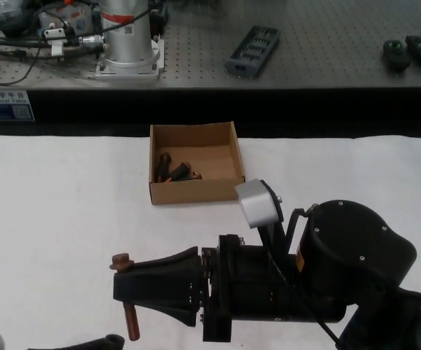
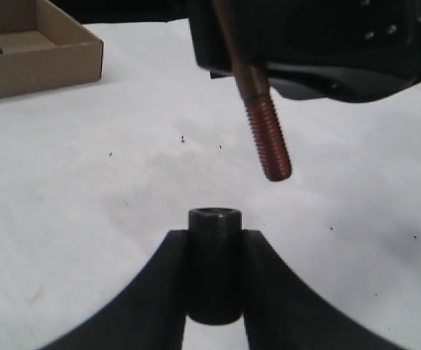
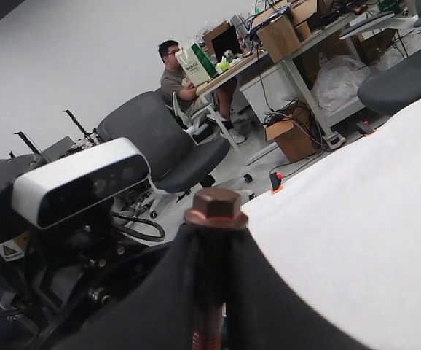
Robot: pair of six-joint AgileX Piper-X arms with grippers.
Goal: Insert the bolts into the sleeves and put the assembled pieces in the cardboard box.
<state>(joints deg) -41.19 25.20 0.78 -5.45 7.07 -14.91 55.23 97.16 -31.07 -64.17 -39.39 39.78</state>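
Left gripper (image 2: 214,246) clamps an upright black sleeve (image 2: 214,273); right gripper (image 3: 214,240) pinches a copper bolt (image 3: 215,208), threaded tip near the sleeve, apart.

White cloth (image 1: 50,219), grey chairs (image 3: 168,138) — cluttered desk (image 3: 272,87)

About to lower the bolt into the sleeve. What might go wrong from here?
1. The bolt hangs tilted, its tip off to one side of the opening of the sleeve; lowered straight, it may hit the rim or miss.
2. The left gripper pinches the sleeve by its sides, so an off-centre push might tip it or slide it out.
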